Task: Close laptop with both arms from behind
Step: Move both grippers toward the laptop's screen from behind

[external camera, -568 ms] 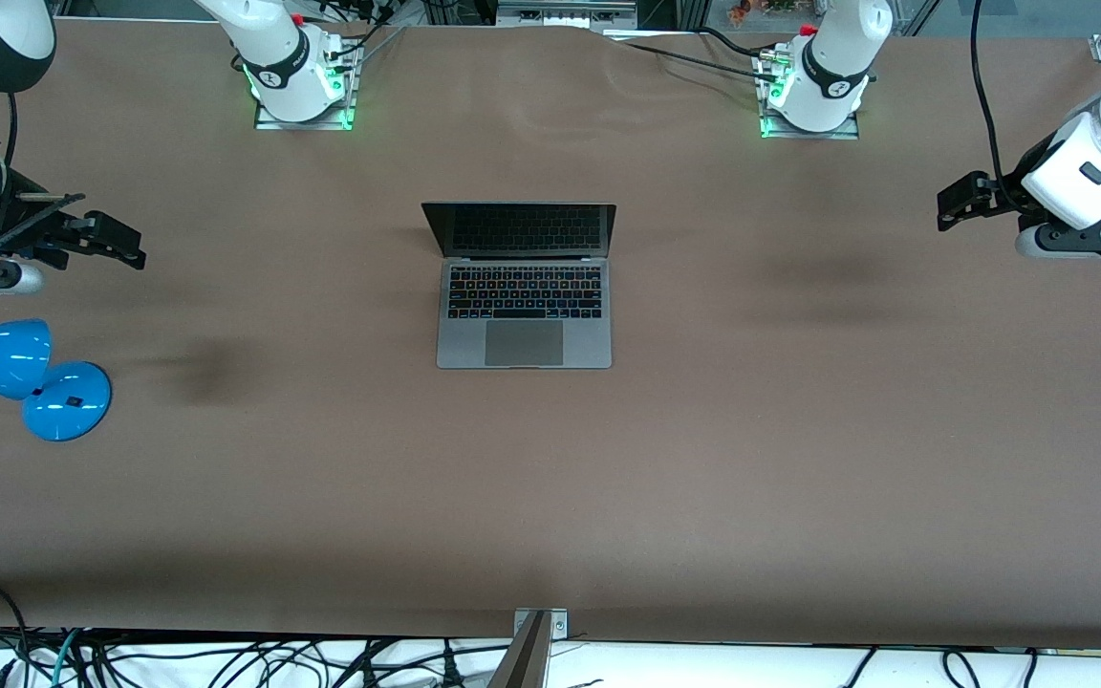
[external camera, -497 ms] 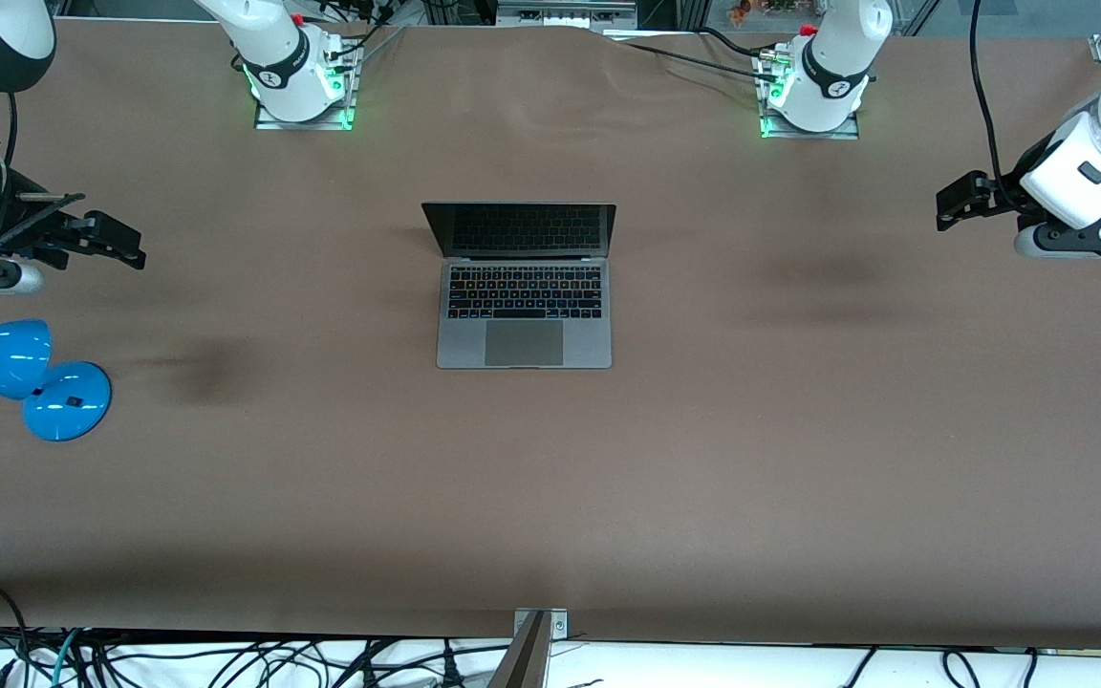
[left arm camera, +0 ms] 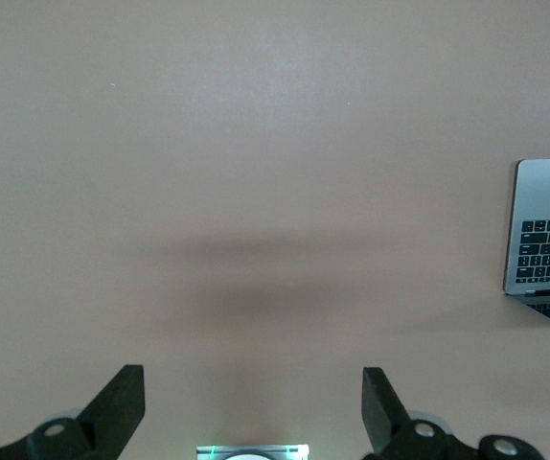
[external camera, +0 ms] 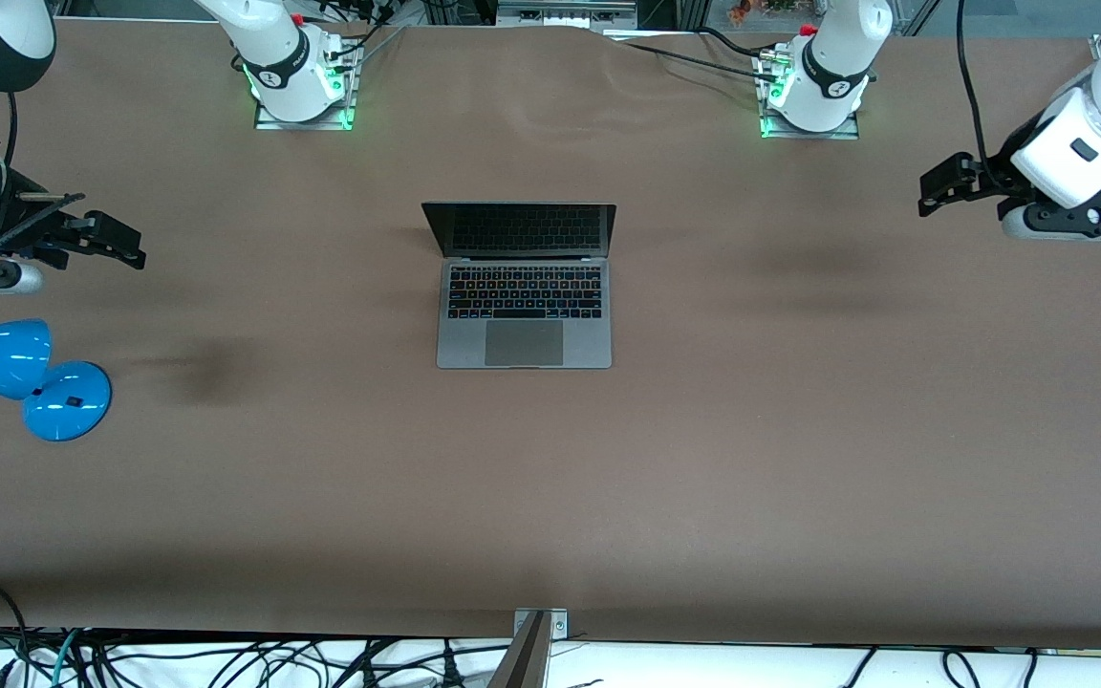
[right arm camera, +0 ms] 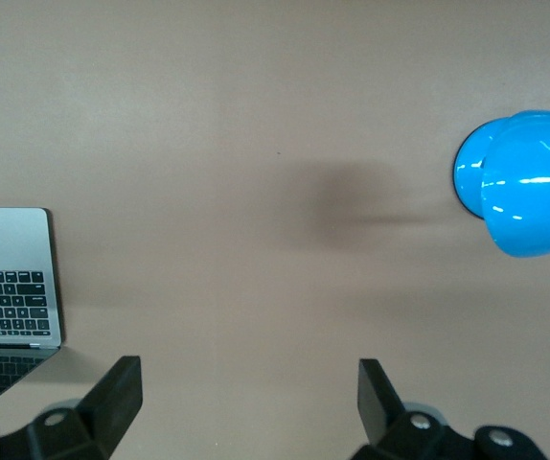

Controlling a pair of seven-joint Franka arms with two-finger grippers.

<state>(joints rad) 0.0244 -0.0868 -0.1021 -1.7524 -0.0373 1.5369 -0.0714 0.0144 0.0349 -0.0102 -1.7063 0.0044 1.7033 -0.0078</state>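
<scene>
Laptop (external camera: 524,287) sits open at centre frame of the front view, base flat on the table (external camera: 799,459). Screen stands at the upper edge, toward the robot bases; keyboard and trackpad face the front camera. Hinge line runs side to side across the frame, base depth runs top to bottom.

Left gripper (external camera: 933,191) hangs at the upper right edge of the frame, over bare table toward the left arm's end, well apart from the laptop. Its wrist view shows the fingers (left arm camera: 122,407) spread wide, nothing between them.

Right gripper (external camera: 125,247) is at the left edge of the frame, also well apart; fingers (right arm camera: 117,398) wide, empty. Neither arm is clearly closer.

Likely next: both must come inward and round to the lid's back.

Blue desk lamp (external camera: 25,377) lies on the table at lower left, under the right gripper's side, clear of the path.
</scene>
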